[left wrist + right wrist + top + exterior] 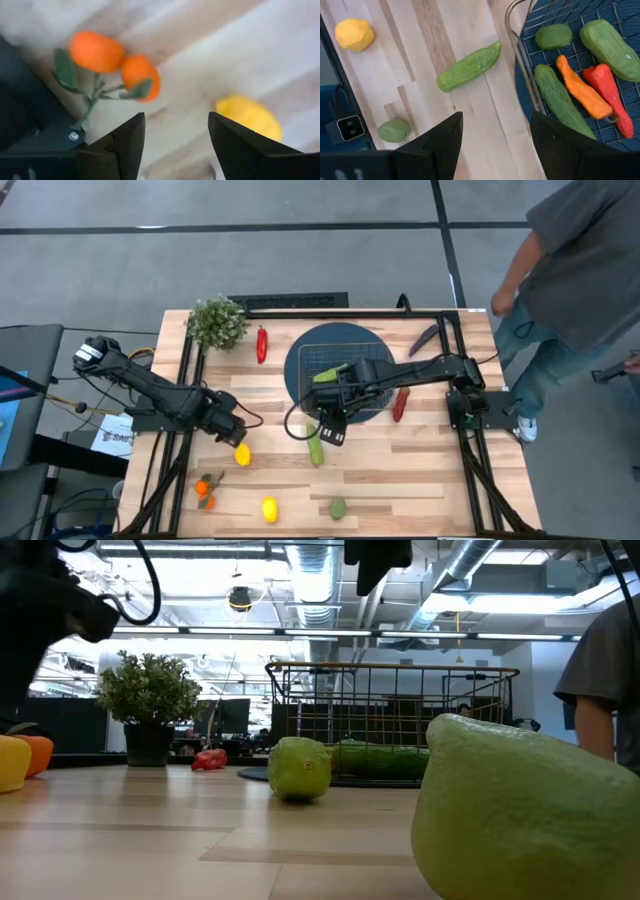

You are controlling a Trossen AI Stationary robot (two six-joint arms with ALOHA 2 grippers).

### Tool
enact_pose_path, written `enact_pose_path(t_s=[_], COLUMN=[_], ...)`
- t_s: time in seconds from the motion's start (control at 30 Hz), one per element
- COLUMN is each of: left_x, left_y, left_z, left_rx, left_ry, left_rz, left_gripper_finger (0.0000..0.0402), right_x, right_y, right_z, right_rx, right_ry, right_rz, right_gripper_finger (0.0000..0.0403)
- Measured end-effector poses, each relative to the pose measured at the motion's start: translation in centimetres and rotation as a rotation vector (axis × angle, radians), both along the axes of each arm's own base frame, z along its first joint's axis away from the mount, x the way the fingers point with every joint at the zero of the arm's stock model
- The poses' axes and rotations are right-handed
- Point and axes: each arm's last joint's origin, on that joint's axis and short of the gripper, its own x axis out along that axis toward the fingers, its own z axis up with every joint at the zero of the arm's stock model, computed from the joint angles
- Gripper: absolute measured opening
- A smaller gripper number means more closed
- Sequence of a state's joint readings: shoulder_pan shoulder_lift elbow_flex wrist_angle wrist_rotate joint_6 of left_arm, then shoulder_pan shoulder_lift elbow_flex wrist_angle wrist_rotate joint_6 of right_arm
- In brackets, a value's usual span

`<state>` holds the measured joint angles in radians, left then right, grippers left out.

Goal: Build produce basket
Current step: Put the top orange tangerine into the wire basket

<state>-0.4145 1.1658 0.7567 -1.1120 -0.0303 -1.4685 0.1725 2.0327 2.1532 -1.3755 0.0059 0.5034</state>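
The wire basket [335,365] stands on a round blue mat and holds two cucumbers [562,100], a lime [554,36], a carrot [582,93] and a red pepper [610,97]. My right gripper [330,432] hangs open above the table just off the basket's near rim, over a loose cucumber [469,65]. My left gripper [232,430] points down, open, over bare wood at the left. A yellow lemon [248,116] lies beside it and two leafy oranges [115,60] a little farther off. Nothing is between either pair of fingers.
Loose on the table are a red pepper [262,343] by the leafy plant [217,320], another pepper [400,405] right of the mat, an eggplant [425,338], and a lemon [269,508] and lime [338,508] near the front edge. A person [580,270] stands beyond the far right corner.
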Motion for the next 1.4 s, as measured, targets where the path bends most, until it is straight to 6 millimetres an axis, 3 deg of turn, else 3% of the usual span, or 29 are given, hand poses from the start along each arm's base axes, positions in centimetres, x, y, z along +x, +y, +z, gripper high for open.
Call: enact_pose_path(t_s=[0.17, 0.63, 0.97, 1.4], left_x=[-0.4, -0.2, -0.5, -0.7], left_y=[0.7, 1.0, 1.0, 1.0], left_z=[0.0, -0.9, -2.2, -2.3], left_rx=[0.074, 0.075, 0.043, 0.055], left_ry=[0.04, -0.01, -0.009, 0.015], left_rz=[0.119, 0.333, 0.386, 0.387], left_gripper_finger=[0.0203, 0.0203, 0.0203, 0.0203], right_x=[-0.1, -0.1, 0.0, 0.0], right_y=[0.3, 0.4, 0.4, 0.4], right_z=[0.0, 0.0, 0.0, 0.0], right_rx=[-0.012, -0.041, -0.057, -0.068], right_ry=[0.0, -0.006, -0.012, -0.019], right_rz=[0.046, 0.14, 0.189, 0.226], right_gripper_finger=[0.0249, 0.0249, 0.0249, 0.0249])
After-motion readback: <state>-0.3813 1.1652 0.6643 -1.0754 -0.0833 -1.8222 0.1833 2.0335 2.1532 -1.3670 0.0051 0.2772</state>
